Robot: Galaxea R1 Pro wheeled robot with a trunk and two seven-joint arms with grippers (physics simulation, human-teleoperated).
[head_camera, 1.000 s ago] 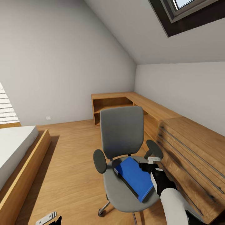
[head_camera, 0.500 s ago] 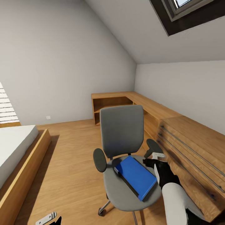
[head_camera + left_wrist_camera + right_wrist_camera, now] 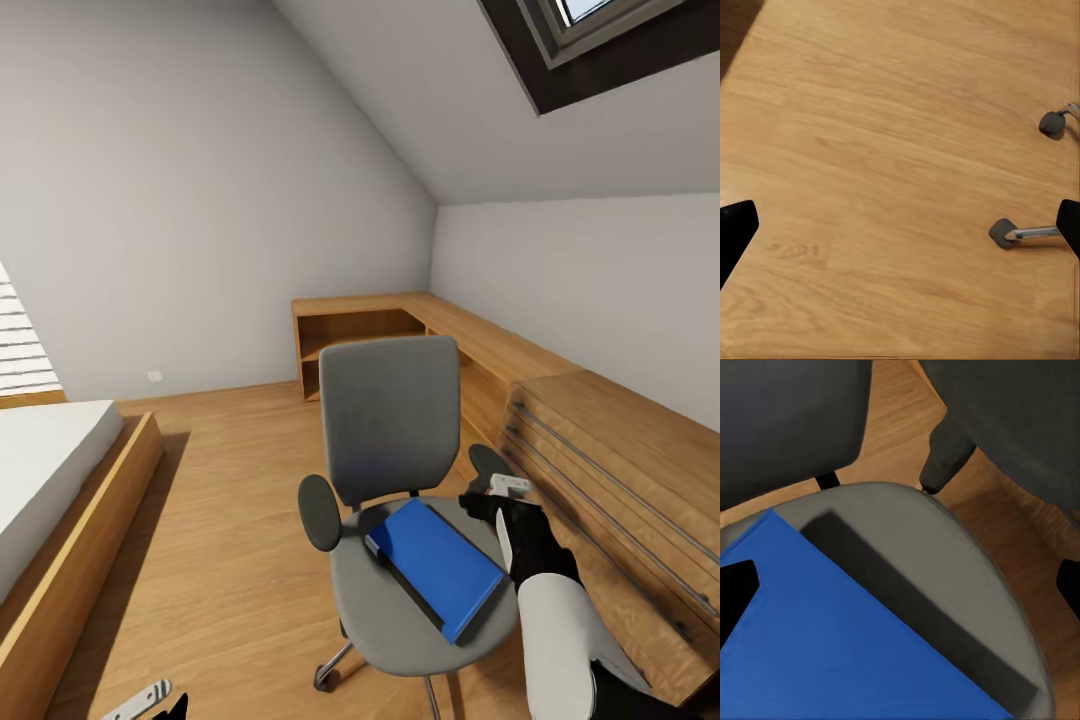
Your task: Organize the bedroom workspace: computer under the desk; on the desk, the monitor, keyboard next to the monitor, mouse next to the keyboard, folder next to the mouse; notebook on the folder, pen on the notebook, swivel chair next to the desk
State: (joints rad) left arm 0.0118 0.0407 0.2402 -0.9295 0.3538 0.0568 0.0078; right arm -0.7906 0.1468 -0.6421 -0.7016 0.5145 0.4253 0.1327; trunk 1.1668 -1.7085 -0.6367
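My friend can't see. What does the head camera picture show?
A blue folder lies on the grey seat of a swivel chair, and the robot's right gripper hovers beside it. Around them are a wood floor, a bed and wooden drawers.

Swivel chair (image 3: 390,420) has matt grey cloth, folder (image 3: 440,567) is smooth blue plastic-looking, floor (image 3: 230,520) is satiny light wood.

From my head view, the swivel chair (image 3: 390,430) loses its base at the lower edge; one caster shows. The folder (image 3: 437,566) hides part of the seat. My right gripper (image 3: 497,496) covers the far armrest; I cannot judge its finger gap here. My left gripper (image 3: 150,700) is cropped at the bottom. The bed (image 3: 50,500) and skylight (image 3: 600,40) run off frame.
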